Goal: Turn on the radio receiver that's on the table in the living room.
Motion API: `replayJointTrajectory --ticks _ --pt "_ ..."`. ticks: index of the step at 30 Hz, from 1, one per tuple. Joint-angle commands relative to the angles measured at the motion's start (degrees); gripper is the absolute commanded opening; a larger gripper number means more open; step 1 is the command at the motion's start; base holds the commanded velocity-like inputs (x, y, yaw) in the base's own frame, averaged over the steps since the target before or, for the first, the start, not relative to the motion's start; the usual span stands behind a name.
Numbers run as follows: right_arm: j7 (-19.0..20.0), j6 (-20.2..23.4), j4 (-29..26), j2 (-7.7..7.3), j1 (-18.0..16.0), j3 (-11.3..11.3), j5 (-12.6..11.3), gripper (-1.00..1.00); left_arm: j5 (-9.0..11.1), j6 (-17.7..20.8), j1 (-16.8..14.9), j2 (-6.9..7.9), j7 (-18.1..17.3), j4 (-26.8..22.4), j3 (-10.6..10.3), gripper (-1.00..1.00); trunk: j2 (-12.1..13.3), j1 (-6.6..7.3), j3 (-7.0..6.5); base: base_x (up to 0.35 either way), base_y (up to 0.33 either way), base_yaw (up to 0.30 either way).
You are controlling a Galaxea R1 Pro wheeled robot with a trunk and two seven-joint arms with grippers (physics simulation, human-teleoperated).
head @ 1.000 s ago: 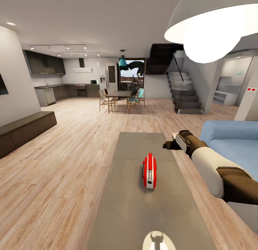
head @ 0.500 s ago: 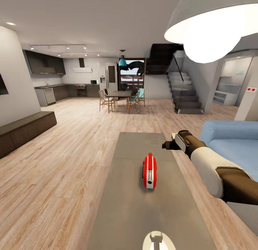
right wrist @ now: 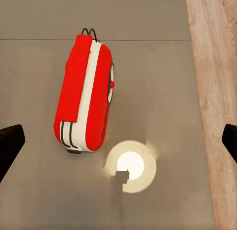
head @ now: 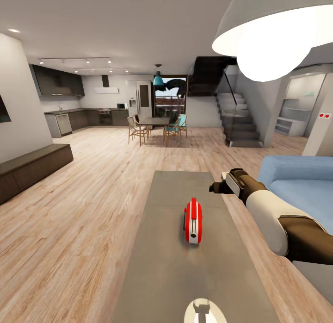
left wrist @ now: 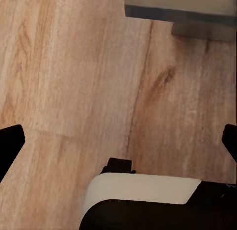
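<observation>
— Where's the radio receiver (head: 193,220) right now?

— Standing upright near the middle of the table (head: 166,263), edge-on to the head camera. From the right wrist camera, the radio receiver (right wrist: 86,94) appears from above, red body with a white rim, and the round dial on one face.

— And the arms?

— The right gripper (head: 217,188) hovers over the table, just to the right of the radio and close to it. Its dark fingertips (right wrist: 11,143) sit at the outer edges of the wrist picture, so the jaws are spread wide with nothing between them. The left gripper (left wrist: 118,141) is likewise wide apart and empty, pointing down at the wood floor (left wrist: 74,81) beside a table corner.

— So which step is this?

— I'd judge it's the approach: the robot is parked at the table's near end, arm raised, no contact yet.

— What does the next move need?

— Bringing the right gripper nearer and down toward the radio's dial face, then pressing gently. The radio is narrow and upright, so a sideways shove could tip it.
</observation>
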State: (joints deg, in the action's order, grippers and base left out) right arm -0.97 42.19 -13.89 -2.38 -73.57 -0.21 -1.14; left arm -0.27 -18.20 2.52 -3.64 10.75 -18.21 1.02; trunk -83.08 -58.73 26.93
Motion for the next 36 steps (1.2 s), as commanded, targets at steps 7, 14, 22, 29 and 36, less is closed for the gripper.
replayJointTrajectory --ticks 7,14,22,29,36 --pt "-0.01 0.00 0.00 0.01 0.00 0.00 0.00 1.00 0.00 -0.19 0.00 0.09 -0.09 -0.69 -0.29 1.00 0.00 0.00 0.00 0.000 0.078 0.000" --pt "0.00 0.00 0.00 0.01 0.00 0.00 0.00 1.00 0.00 -0.17 0.00 0.24 0.03 -0.73 -0.30 1.00 0.00 0.00 0.00 0.000 0.247 0.000" --pt "0.00 0.00 0.00 0.01 0.00 0.00 0.00 1.00 0.00 -0.17 -0.01 0.38 0.19 -0.77 -0.23 1.00 0.00 0.00 0.00 0.000 0.267 0.000" --pt "0.00 0.00 0.00 0.02 0.00 0.03 0.00 1.00 -0.06 -0.17 -0.01 0.43 0.23 -0.77 -0.23 1.00 0.00 0.00 0.00 0.000 0.257 0.000" --pt "-0.11 -0.02 0.00 0.01 0.00 0.02 0.04 1.00 -0.01 -0.27 0.00 0.23 0.39 -1.19 -0.23 1.00 0.00 0.00 0.00 0.000 0.078 0.000"
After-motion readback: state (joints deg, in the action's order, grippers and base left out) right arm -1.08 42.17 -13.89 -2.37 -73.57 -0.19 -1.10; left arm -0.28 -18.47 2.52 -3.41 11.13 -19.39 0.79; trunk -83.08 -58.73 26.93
